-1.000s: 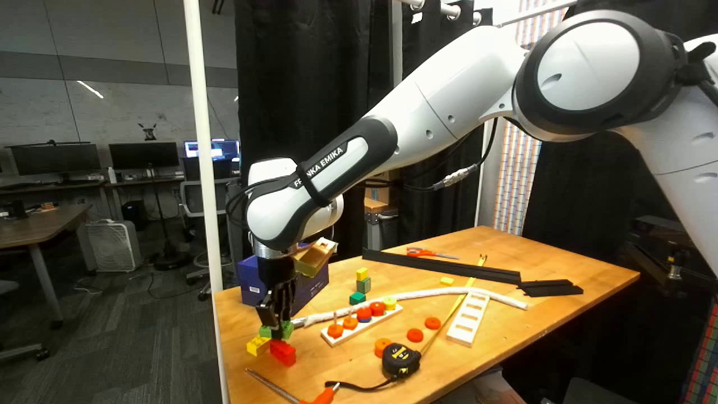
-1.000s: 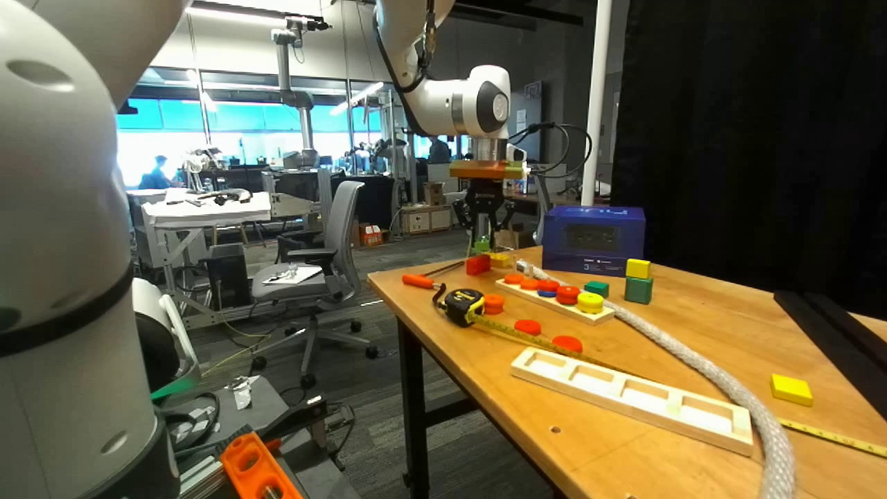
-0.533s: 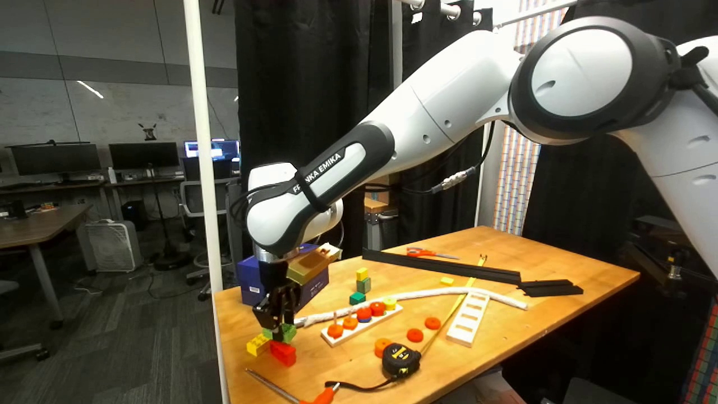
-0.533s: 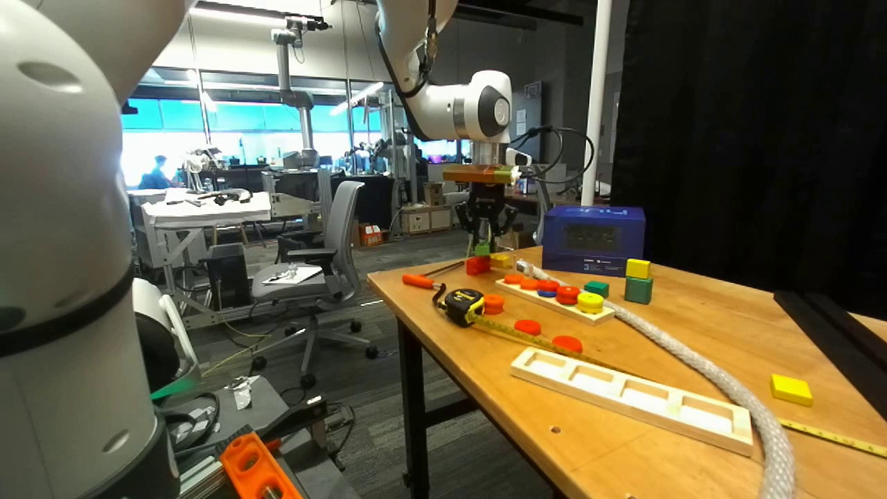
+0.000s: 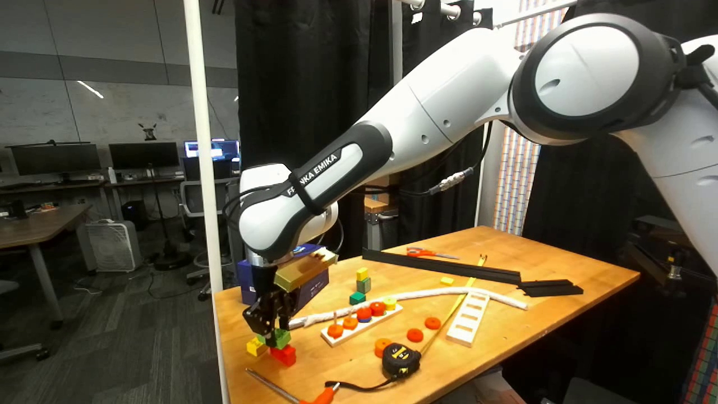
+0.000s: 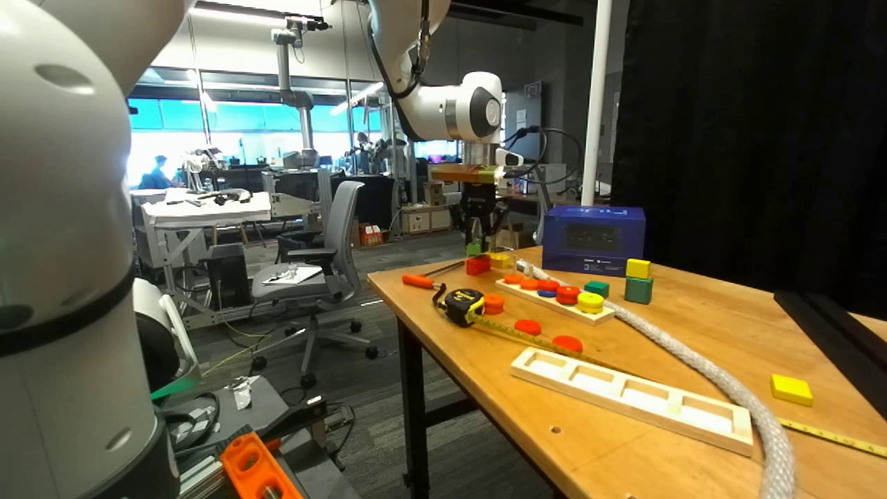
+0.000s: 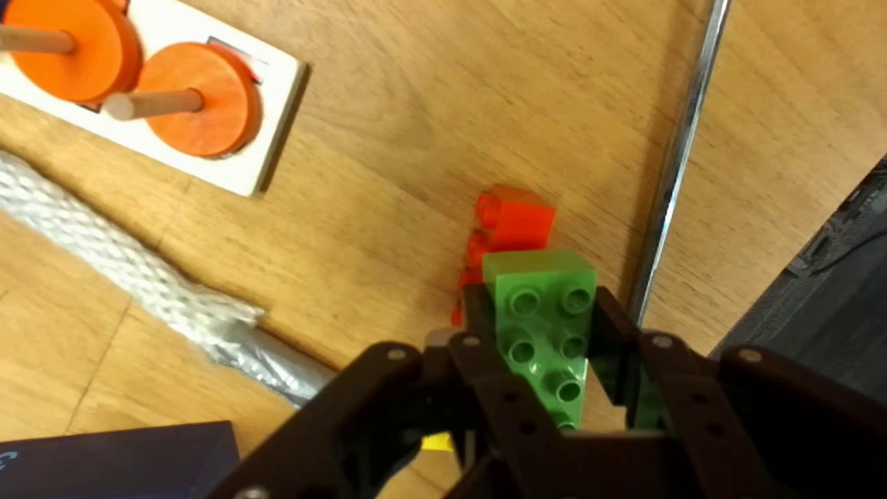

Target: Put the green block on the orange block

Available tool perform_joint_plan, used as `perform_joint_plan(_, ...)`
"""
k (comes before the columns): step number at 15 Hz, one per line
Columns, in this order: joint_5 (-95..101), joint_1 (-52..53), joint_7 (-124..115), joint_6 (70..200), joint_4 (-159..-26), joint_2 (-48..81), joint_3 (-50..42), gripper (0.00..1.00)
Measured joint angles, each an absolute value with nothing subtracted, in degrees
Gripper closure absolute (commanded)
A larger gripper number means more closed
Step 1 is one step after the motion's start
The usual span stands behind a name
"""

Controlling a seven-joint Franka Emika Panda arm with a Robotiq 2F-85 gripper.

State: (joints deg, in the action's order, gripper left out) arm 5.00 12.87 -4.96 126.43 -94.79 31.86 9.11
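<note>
The light-green studded block [image 7: 544, 312] sits between the two fingers of my gripper [image 7: 543, 305] in the wrist view, with its studs facing the camera. The gripper is shut on it; it also shows in both exterior views [image 5: 283, 338] [image 6: 473, 248]. The orange-red block [image 7: 523, 223] lies on the table, its near part hidden under the green block and a finger in the wrist view. In both exterior views the orange block [image 5: 284, 355] [image 6: 478, 265] is directly below the green block, partly offset. I cannot tell whether they touch.
A yellow block [image 5: 257, 346] stands close beside the orange block. A screwdriver [image 7: 682, 159] lies near. A peg board [image 7: 239, 168] with rings, a white rope [image 7: 132, 246] and a blue box [image 6: 594, 239] are around. A tape measure [image 5: 401, 360] lies farther off.
The arm came down slightly, then moved left in both exterior views, carrying the green block. The gripper looks slightly turned. The orange and yellow blocks have not visibly moved.
</note>
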Motion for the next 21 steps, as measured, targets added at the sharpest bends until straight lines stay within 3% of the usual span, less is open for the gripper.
perform_joint_plan(21,2.6,13.1,-10.3,126.5,-97.7,30.5,8.3,0.78)
